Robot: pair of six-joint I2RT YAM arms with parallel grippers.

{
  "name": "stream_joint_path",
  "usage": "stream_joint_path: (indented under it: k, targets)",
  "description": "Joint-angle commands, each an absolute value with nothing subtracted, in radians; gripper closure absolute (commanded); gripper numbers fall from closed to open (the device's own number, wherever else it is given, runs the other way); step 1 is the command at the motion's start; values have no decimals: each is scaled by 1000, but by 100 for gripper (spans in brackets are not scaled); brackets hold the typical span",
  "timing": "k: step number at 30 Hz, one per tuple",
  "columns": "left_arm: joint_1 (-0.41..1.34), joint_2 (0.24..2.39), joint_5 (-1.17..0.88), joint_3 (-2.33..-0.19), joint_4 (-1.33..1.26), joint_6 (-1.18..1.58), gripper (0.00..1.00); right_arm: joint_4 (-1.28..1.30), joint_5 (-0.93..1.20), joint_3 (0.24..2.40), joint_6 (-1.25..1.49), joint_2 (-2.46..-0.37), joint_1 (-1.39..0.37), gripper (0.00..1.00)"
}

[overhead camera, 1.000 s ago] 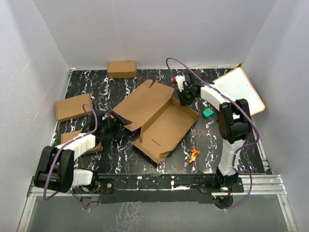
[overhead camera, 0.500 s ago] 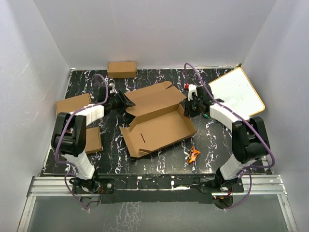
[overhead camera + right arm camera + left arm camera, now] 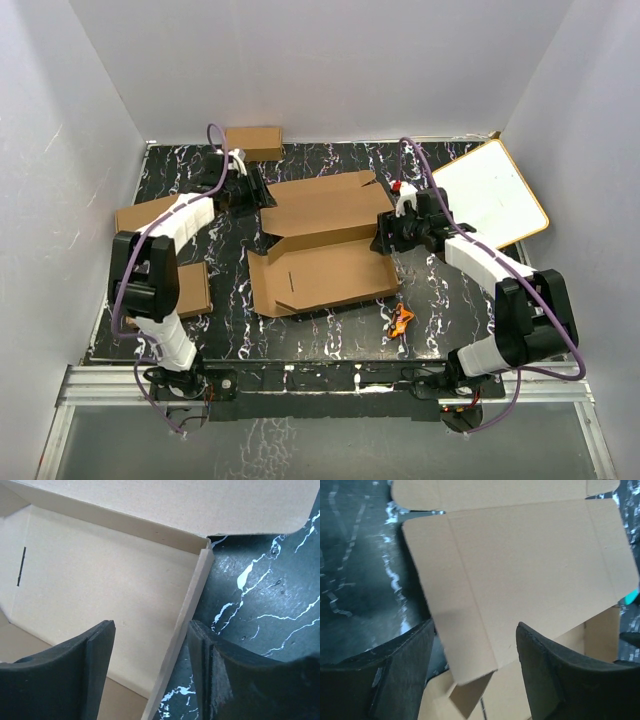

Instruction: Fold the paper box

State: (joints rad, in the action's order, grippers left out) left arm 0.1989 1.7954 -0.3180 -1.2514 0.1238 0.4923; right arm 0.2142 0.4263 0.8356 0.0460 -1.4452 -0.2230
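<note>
The paper box (image 3: 318,248) lies half made in the middle of the bench (image 3: 330,335), between my two arms. Its shallow tray, with low walls raised and a short slit in the floor, sits on the near side. The broad lid panel with its tabs spreads toward the far wall.

My left jaws are at the far left corner of that lid panel. They stand spread, and in my left wrist view a corner of the panel (image 3: 520,575) reaches down between them with nothing pinched.

My right jaws are at the tray's right end, also spread. In my right wrist view the upright side wall (image 3: 187,605) runs between them, with the tray floor on one side and the bare bench on the other. Neither jaw presses it.

Three small closed cardboard boxes sit apart from the sheet: one at the far edge (image 3: 253,143), two on the left (image 3: 150,220) (image 3: 192,290). A white board (image 3: 490,190) with a tan rim rests at the far right corner. A small orange thing (image 3: 402,320) lies just near of the tray.
</note>
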Motion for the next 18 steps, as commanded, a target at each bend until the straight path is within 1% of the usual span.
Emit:
stream_joint_path:
  k: [1,2,5,7,9,12,15,18]
  targets:
    - [201,1619,-170,-1255,284,338,35,194,492,897,-53,-1401,-185,31]
    - [201,1580,-150,-1231,294,330,35,221,522,921,-87,-1405,-168,29]
    - [200,1434,-126,-1130,286,325,34,254,671,962,-117,-1430,-85,27]
    - [198,1307,-130,-1045,277,350,31,242,763,965,-93,-1459,-37,27]
    - [195,1205,-157,-966,274,391,30,242,797,975,-84,-1501,-27,27]
    - [191,1100,-198,-857,303,482,28,283,774,1019,-88,-1553,-41,27]
    - [191,1046,-189,-816,393,558,28,317,675,1053,-90,-1581,-86,28]
    - [191,982,-210,-760,408,625,28,291,583,1022,-59,-1581,-125,30]
